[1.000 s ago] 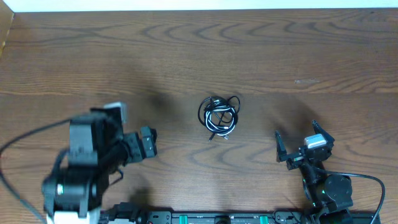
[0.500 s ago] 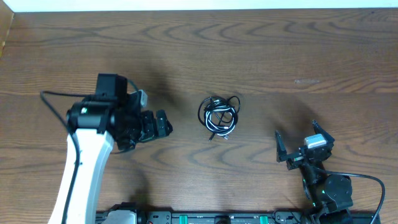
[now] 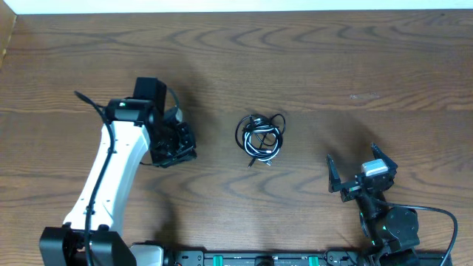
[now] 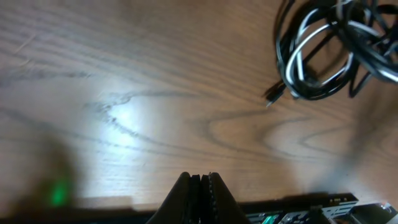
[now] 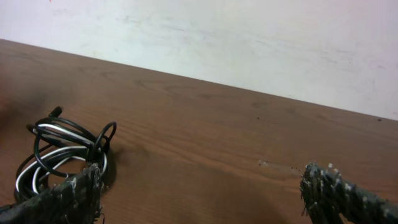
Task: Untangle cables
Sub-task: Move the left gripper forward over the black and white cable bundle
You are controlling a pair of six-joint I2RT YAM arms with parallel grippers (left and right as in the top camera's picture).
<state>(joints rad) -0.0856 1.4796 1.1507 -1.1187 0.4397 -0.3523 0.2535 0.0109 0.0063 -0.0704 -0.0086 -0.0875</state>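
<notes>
The cables (image 3: 260, 137) lie in one tangled coil of black and white strands at the table's middle; a small plug end sticks out at its lower edge. In the left wrist view the cables (image 4: 298, 59) sit at the top right, away from the fingertips. My left gripper (image 3: 179, 154) hangs left of the coil, shut with nothing between its fingers, and its tips (image 4: 200, 180) press together. My right gripper (image 3: 352, 155) rests at the front right, open and empty. Its view shows the cables (image 5: 62, 149) beyond its left finger (image 5: 78, 190).
Bare brown wooden tabletop (image 3: 318, 66) lies all round the coil. A dark equipment bar (image 3: 259, 258) runs along the front edge between the arm bases. A thick black wire (image 3: 436, 214) loops from the right arm's base. A pale wall (image 5: 249, 43) rises behind the table.
My left arm has swung from the front left toward the coil, and its jaws have closed. The right arm and the cables have not moved.
</notes>
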